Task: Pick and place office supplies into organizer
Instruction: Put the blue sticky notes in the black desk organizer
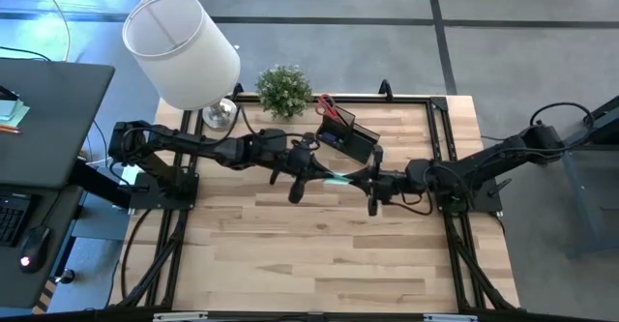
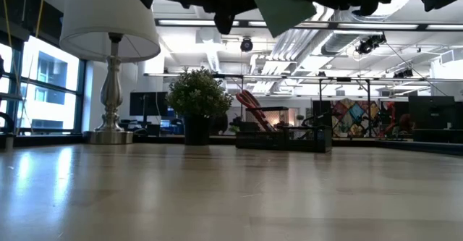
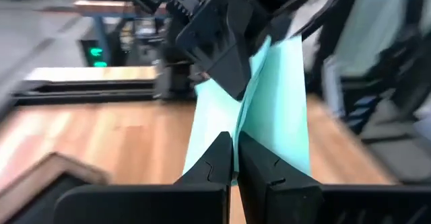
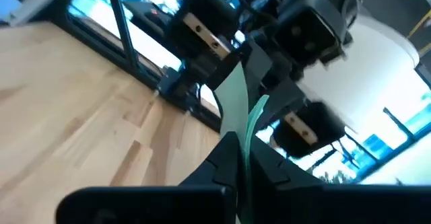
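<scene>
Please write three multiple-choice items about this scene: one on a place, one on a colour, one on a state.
1. Where does the organizer stand?
A. beside the plant
B. under the lamp
C. at the table's near edge

2. What colour is the pad?
A. yellow
B. mint green
C. red

3. How is the pad held?
A. lying on the table
B. by the left gripper alone
C. by both grippers, right gripper too

Key: 1 A, the high view shows it right of the plant. 2 B, seen in both wrist views. 3 C, each gripper's fingers pinch it in the air.
</scene>
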`<action>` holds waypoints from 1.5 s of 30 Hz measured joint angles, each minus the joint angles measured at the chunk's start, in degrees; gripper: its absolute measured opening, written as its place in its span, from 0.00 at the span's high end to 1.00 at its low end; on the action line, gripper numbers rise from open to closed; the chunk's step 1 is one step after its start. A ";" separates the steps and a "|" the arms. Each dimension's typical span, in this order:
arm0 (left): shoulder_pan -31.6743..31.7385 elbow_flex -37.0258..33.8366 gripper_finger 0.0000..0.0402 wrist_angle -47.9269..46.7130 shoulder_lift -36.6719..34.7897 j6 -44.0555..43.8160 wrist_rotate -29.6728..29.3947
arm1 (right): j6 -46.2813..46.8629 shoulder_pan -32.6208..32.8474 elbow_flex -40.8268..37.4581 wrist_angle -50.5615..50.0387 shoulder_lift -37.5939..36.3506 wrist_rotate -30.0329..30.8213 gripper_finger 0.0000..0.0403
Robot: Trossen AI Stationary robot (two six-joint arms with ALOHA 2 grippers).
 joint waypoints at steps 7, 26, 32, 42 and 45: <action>0.00 -0.13 1.00 -10.35 -2.49 13.22 -20.52 | -0.02 0.01 0.00 -3.49 -0.11 10.57 1.00; 0.00 -0.02 1.00 -11.69 -5.01 13.31 -30.89 | 14.62 -23.91 0.04 -29.27 1.00 18.08 0.99; 0.00 -0.02 1.00 -11.71 -5.01 12.57 -30.82 | 14.93 -27.15 0.04 -29.41 6.20 14.50 0.99; 0.00 -0.02 1.00 -11.74 -4.98 11.77 -30.74 | 18.27 -27.36 11.65 -39.22 20.79 16.87 0.99; -0.02 -0.02 1.00 -11.84 -4.98 11.02 -30.74 | 21.86 -27.29 17.77 -48.91 25.10 17.41 0.99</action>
